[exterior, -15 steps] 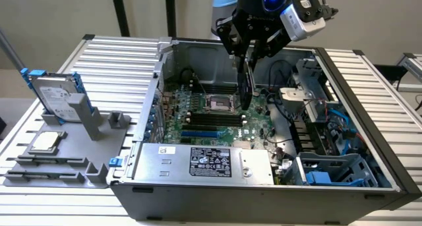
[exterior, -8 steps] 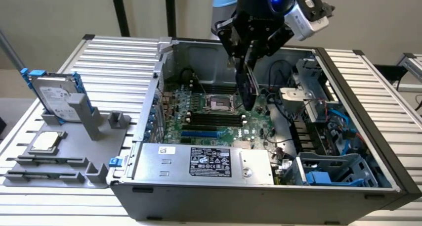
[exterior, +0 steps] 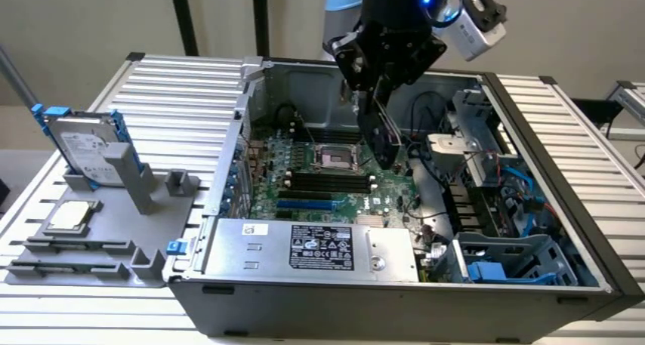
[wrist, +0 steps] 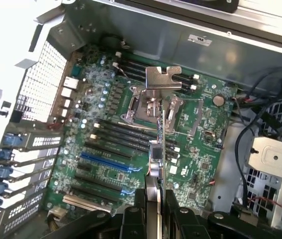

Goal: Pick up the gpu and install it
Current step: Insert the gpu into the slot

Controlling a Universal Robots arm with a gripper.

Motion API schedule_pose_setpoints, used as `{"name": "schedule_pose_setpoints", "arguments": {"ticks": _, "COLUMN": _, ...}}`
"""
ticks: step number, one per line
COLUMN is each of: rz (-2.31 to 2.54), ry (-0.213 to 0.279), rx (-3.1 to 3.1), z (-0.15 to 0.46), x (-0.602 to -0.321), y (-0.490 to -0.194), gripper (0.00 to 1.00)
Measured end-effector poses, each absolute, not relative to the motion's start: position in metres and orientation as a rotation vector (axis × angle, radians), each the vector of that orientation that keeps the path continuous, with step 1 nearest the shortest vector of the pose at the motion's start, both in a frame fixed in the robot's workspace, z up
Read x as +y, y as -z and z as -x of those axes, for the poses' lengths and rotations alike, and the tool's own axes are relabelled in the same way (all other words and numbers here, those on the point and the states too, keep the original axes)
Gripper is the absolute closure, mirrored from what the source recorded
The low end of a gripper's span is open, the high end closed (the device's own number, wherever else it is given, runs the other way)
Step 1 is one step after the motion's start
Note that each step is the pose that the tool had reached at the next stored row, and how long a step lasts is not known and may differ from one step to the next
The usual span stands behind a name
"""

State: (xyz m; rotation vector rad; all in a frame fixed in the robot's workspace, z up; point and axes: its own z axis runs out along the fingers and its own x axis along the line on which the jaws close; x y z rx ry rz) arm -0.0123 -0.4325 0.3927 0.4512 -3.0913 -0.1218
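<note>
The gpu [exterior: 386,139] hangs edge-down inside the open computer case [exterior: 403,300], above the large green motherboard [exterior: 302,188], close to the CPU socket [exterior: 336,159]. My gripper [exterior: 380,96] is shut on its upper edge. In the wrist view the gpu [wrist: 159,132] appears edge-on as a thin strip, with its silver end bracket [wrist: 163,77] at the far end over the motherboard [wrist: 106,124]. The gripper [wrist: 154,201] has its black fingers [wrist: 132,215] pressed on both faces of the card. The card floats above the expansion slots [wrist: 106,162], not touching them.
A silver power supply [exterior: 313,247] lies at the case's front. Drive cages and cables [exterior: 484,186] crowd the exterior view's right side. On a grey fixture [exterior: 91,239] at the exterior view's left stand a blue-framed hard drive [exterior: 89,145] and a CPU chip [exterior: 71,215].
</note>
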Motion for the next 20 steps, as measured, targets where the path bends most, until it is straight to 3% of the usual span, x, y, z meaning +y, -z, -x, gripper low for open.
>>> {"name": "schedule_pose_setpoints", "arguments": {"ticks": 20, "rz": -0.999, "ry": 0.115, "rx": -2.946, "z": 0.0123, "x": -0.4326, "y": -0.3837, "gripper": 0.73}}
